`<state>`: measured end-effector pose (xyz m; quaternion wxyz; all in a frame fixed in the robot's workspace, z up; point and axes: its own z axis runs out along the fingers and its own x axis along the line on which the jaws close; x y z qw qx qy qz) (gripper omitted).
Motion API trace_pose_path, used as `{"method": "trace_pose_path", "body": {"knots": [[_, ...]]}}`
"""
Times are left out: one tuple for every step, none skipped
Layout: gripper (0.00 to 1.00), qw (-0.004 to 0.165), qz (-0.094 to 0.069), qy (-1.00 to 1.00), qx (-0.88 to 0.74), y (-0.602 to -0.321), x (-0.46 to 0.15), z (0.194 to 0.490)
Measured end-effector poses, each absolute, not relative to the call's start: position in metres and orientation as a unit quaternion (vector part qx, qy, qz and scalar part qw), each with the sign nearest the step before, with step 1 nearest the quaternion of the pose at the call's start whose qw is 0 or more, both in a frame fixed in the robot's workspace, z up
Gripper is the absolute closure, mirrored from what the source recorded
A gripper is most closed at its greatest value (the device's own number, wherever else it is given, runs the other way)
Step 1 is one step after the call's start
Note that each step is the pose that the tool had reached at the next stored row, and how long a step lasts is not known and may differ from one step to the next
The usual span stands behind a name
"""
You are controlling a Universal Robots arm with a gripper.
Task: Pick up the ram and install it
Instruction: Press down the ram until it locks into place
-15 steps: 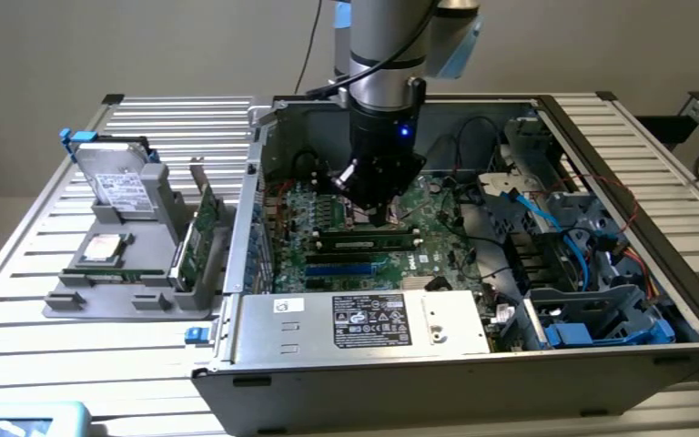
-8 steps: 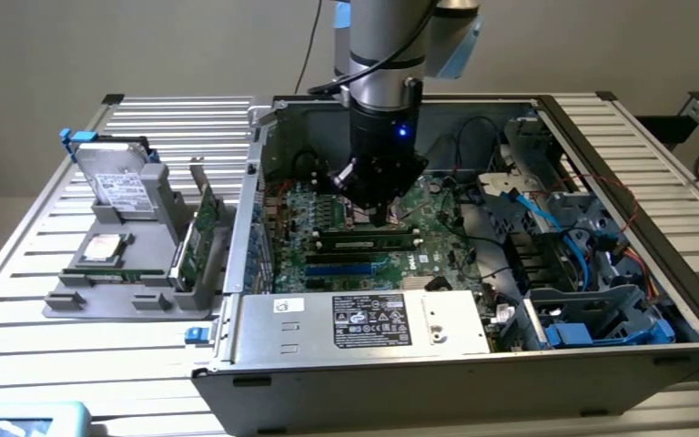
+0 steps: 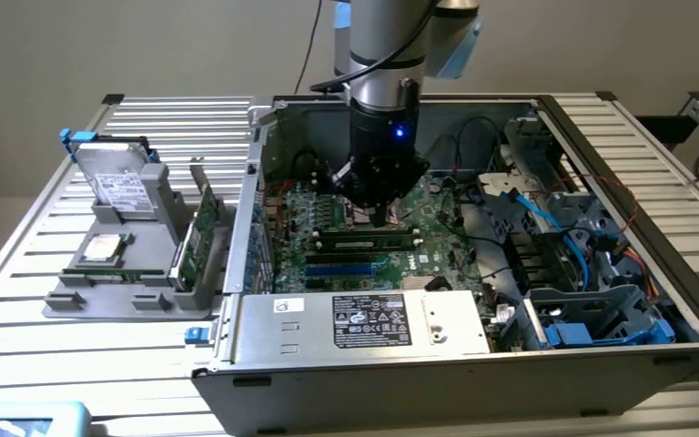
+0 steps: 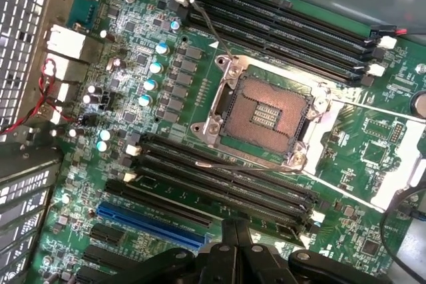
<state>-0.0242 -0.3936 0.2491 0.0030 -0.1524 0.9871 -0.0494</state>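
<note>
We are hovering the gripper (image 3: 380, 217) inside the open computer case (image 3: 325, 364), low over the motherboard (image 3: 440, 232). In the wrist view the gripper (image 4: 236, 247) looks drawn together with nothing showing between its fingers, so we are taking it as closed and empty. Just below it in the exterior view the ram (image 3: 368, 243) is lying along a memory slot, apparently in place. We are judging the install step as at or near its end, perhaps a press-down. Any further move calls for an even, straight push along the stick. The CPU socket (image 4: 266, 114) is sitting bare nearby. Outside, spare cards are standing in a grey holder (image 3: 119, 282) on the counter (image 3: 34, 364).
</note>
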Motion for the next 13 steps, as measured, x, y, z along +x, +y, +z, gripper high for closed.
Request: {"method": "trace_pose_path", "body": {"knots": [[0.89, 0.003, -0.049, 0.988, -0.147, -0.3936, -0.0242, 0.2491], [0.89, 0.003, -0.049, 0.989, -0.141, -0.3936, -0.0242, 0.2491], [0.89, 0.003, -0.049, 0.99, -0.136, -0.3936, -0.0242, 0.2491], [0.89, 0.003, -0.05, 0.99, -0.13, -0.3936, -0.0242, 0.2491], [0.89, 0.003, -0.05, 0.991, -0.124, -0.3936, -0.0242, 0.2491], [0.89, 0.003, -0.05, 0.992, -0.118, -0.3936, -0.0242, 0.2491], [0.89, 0.003, -0.05, 0.992, -0.113, -0.3936, -0.0242, 0.2491], [0.89, 0.003, -0.05, 0.993, -0.107, -0.3936, -0.0242, 0.2491], [0.89, 0.003, -0.05, 0.994, -0.101, -0.3936, -0.0242, 0.2491], [0.89, 0.003, -0.05, 0.994, -0.096, -0.3936, -0.0242, 0.2491], [0.89, 0.003, -0.05, 0.995, -0.09, -0.3936, -0.0242, 0.2491], [0.89, 0.003, -0.05, 0.995, -0.084, -0.3936, -0.0242, 0.2491], [0.89, 0.003, -0.05, 0.996, -0.079, -0.3936, -0.0242, 0.2491]]}}
